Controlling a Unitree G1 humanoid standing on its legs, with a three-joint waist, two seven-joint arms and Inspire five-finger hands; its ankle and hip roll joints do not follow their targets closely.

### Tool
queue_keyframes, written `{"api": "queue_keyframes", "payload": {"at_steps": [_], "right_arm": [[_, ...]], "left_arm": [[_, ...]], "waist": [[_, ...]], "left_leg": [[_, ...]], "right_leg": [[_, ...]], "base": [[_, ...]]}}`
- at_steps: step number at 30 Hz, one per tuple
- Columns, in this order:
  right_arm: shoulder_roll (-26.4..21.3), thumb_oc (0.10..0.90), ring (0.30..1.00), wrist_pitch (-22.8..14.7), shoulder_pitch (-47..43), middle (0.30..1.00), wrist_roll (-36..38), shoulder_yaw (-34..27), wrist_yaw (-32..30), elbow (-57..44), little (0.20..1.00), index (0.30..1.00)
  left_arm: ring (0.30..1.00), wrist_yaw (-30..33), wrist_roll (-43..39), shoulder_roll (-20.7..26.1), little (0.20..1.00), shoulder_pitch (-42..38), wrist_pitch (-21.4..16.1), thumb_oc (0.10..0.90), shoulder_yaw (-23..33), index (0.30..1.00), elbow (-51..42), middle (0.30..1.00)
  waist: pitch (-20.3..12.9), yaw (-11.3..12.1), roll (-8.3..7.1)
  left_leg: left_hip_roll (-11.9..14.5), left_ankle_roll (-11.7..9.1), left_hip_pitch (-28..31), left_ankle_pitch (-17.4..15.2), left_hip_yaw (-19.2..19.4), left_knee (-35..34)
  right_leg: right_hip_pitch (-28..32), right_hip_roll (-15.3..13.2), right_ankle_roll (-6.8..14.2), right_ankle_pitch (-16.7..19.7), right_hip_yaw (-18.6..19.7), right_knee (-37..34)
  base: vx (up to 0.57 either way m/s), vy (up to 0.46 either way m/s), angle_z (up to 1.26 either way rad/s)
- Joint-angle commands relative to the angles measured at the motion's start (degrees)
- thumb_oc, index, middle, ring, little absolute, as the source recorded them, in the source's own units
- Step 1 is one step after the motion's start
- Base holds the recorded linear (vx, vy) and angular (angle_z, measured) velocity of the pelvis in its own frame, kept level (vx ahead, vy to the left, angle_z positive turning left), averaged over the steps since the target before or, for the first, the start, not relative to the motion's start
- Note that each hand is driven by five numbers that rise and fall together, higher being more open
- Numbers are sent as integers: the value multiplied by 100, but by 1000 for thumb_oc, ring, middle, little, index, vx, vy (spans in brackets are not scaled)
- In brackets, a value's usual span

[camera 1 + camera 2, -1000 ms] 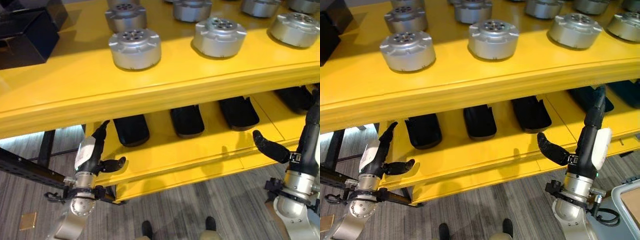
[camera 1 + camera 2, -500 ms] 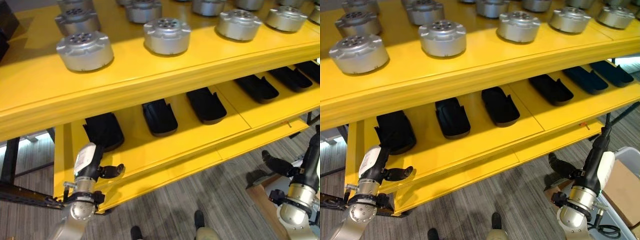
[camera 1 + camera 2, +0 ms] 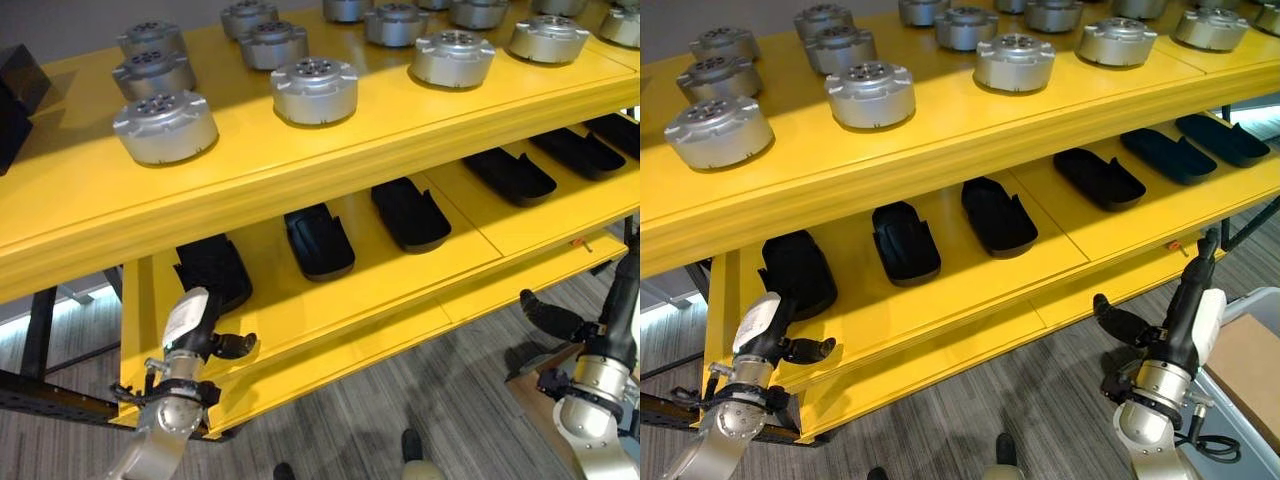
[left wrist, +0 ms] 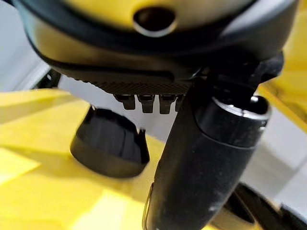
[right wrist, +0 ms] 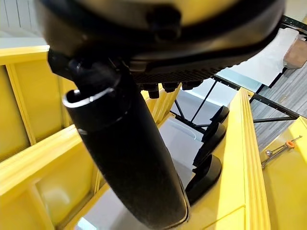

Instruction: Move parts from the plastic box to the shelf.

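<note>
Several silver round parts (image 3: 165,127) stand on the top tier of the yellow shelf (image 3: 300,175). Black moulded parts (image 3: 318,240) lie in a row on the lower tier. My left hand (image 3: 198,335) hangs open and empty in front of the lower tier's left end, close to a black part (image 4: 110,143). Over the floor at the lower right, my right hand (image 3: 1185,325) points upward, open and empty. The rim of a grey plastic box (image 3: 1252,298) shows at the far right edge, beside that hand.
A black case (image 3: 15,100) sits at the shelf's top left corner. A dark metal frame (image 3: 40,340) stands left of the shelf, with grey wood-look floor (image 3: 420,390) in front of it.
The whole picture has shifted and takes in more of the shelf, so the camera has moved. Both hands keep the same open pose; my right hand now shows over the floor.
</note>
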Motion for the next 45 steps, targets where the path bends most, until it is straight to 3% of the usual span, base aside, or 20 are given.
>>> {"api": "queue_keyframes", "payload": {"at_steps": [1,2,3,5,7,8,11,16,17,19,23,26,27,30,31,32,36,39,42,45], "right_arm": [[-407,900,1000,-638,-334,1000,-303,-64,533,-974,1000,1000],[-360,900,1000,-755,-286,1000,79,122,932,-955,1000,1000],[-359,900,1000,-778,-283,1000,82,140,953,-947,1000,1000],[-417,900,1000,-1092,-227,1000,281,310,1512,-917,1000,1000],[-536,900,1000,-1246,-210,1000,311,396,1871,-969,1000,1000],[-812,900,1000,-1360,-256,1000,591,547,2643,-1052,1000,1000],[-1209,900,1000,-1511,-466,1000,846,810,3347,-1086,1000,1000],[-1615,900,1000,-1531,-1032,1000,1628,1303,4332,-1055,1000,1000],[-1595,900,1000,-1374,-1183,1000,2190,1492,4974,-1096,1000,1000],[-1485,900,1000,-1296,-1296,1000,2184,1696,5198,-1061,1000,1000],[-1363,900,1000,-1259,-1386,1000,1977,1929,5254,-1107,1000,1000],[-1176,900,1000,-1285,-1395,1000,1450,1897,5134,-1174,1000,1000],[-1187,900,1000,-1437,-1554,1000,1172,1910,5186,-1090,1000,1000],[-1207,900,1000,-1495,-1810,1000,1000,2036,5107,-947,1000,1000],[-1214,900,1000,-1481,-1870,1000,964,2071,5078,-917,1000,1000],[-1157,900,1000,-1571,-1972,1000,589,2186,4769,-841,1000,1000],[-1066,900,1000,-1556,-2216,1000,175,2293,4278,-645,1000,1000],[-977,900,1000,-1494,-2209,1000,-372,2261,3910,-704,1000,1000],[-1008,900,1000,-1142,-2228,1000,-830,2216,3473,-677,1000,1000],[-939,900,1000,-881,-2275,1000,-1342,2255,3035,-647,1000,1000]], "left_arm": [[1000,-378,-1558,244,1000,-328,-1510,900,712,1000,-715,1000],[1000,-1195,-2395,95,1000,-16,-1983,900,714,1000,-1032,1000],[1000,-1304,-2485,94,1000,16,-2021,900,729,1000,-1053,1000],[1000,-2121,-3540,58,1000,309,-2420,900,688,1000,-1276,1000],[1000,-2651,-4217,85,1000,363,-2434,900,651,1000,-1331,1000],[1000,-3064,-4848,240,1000,303,-2485,900,585,1000,-1311,1000],[1000,-3554,-5604,478,1000,157,-2484,900,522,1000,-1226,1000],[1000,-3982,-5975,631,1000,3,-2324,900,321,1000,-1269,1000],[1000,-4167,-6053,610,1000,-19,-2236,900,262,1000,-1234,1000],[1000,-4388,-6133,546,1000,-19,-2158,900,186,1000,-1259,1000],[1000,-4747,-6445,428,1000,70,-2122,900,88,1000,-1306,1000],[1000,-5210,-6579,343,1000,-130,-2042,900,-133,1000,-1261,1000],[1000,-5338,-6713,287,1000,-186,-2033,900,-257,1000,-1302,1000],[1000,-5273,-6770,177,1000,-267,-2076,900,-411,1000,-1289,1000],[1000,-5319,-6787,147,1000,-323,-2042,900,-446,1000,-1262,1000],[1000,-5531,-6774,81,1000,-462,-1862,900,-569,1000,-1229,1000],[1000,-5607,-6905,295,1000,-544,-1733,900,-719,1000,-1195,1000],[1000,-5722,-6819,397,1000,-385,-1661,900,-640,1000,-1198,1000],[1000,-6217,-7240,574,1000,-147,-1260,900,-555,1000,-1266,1000],[1000,-6297,-7343,614,1000,-68,-1375,900,-540,1000,-1224,1000]], "waist": [[-77,130,-236],[-53,220,-249],[-53,221,-250],[-15,278,-223],[7,295,-195],[35,316,-159],[52,374,-137],[92,558,-99],[120,646,-65],[186,728,-13],[320,821,100],[437,655,143],[470,602,113],[454,559,35],[422,542,31],[355,505,82],[348,455,139],[316,469,179],[281,557,161],[260,608,117]], "left_leg": [[-267,347,-57,-554,-81,266],[-251,338,-116,-541,-130,299],[-248,337,-118,-540,-135,301],[-221,325,-126,-507,-168,310],[-212,326,-152,-484,-211,321],[-218,335,-213,-458,-313,371],[-232,339,-287,-429,-446,418],[-203,293,-385,-347,-765,445],[-176,266,-459,-292,-941,450],[-138,219,-541,-221,-1097,472],[-59,139,-689,-30,-1133,451],[141,103,-797,45,-220,677],[334,92,-769,43,-150,974],[530,27,-650,28,-229,1561],[544,101,-587,41,-191,1622],[494,117,-411,71,-168,1420],[266,202,-202,-368,112,1026],[97,259,-73,-443,198,775],[-103,342,17,-522,270,628],[-252,445,37,-645,322,609]], "right_leg": [[381,-94,-27,-984,-721,546],[363,-95,-38,-981,-783,553],[365,-94,-40,-983,-790,554],[373,-71,-64,-1025,-841,609],[376,-61,-84,-1081,-848,675],[373,-53,-120,-1155,-852,794],[342,-51,-170,-1226,-871,918],[325,-4,-269,-1366,-968,1124],[284,39,-336,-1472,-1013,1269],[242,107,-440,-1594,-1078,1427],[198,165,-531,-1682,-1241,1579],[204,38,-553,-1601,-1696,1576],[101,-37,-579,-1581,-1699,1644],[-18,-166,-579,-1652,-1619,1862],[-127,-203,-631,-1562,-1648,1898],[-221,-256,-575,-1489,-1602,1942],[-137,-475,-292,-1266,-1558,1829],[-69,-639,-97,-1087,-1610,1661],[12,-837,72,-809,-1734,1430],[36,-994,170,-566,-1769,1243]], "base": [[-26,-126,11],[-22,-97,13],[-29,-91,15],[-6,-30,13],[-10,-11,12],[-12,-14,18],[-25,-50,12],[-26,-123,24],[-29,-211,45],[-16,-149,40],[-34,-83,37],[-181,28,67],[-263,158,134],[-132,185,44],[-110,346,-30],[-129,365,-34],[-70,315,16],[-65,289,22],[-62,280,20],[-28,182,8]]}}
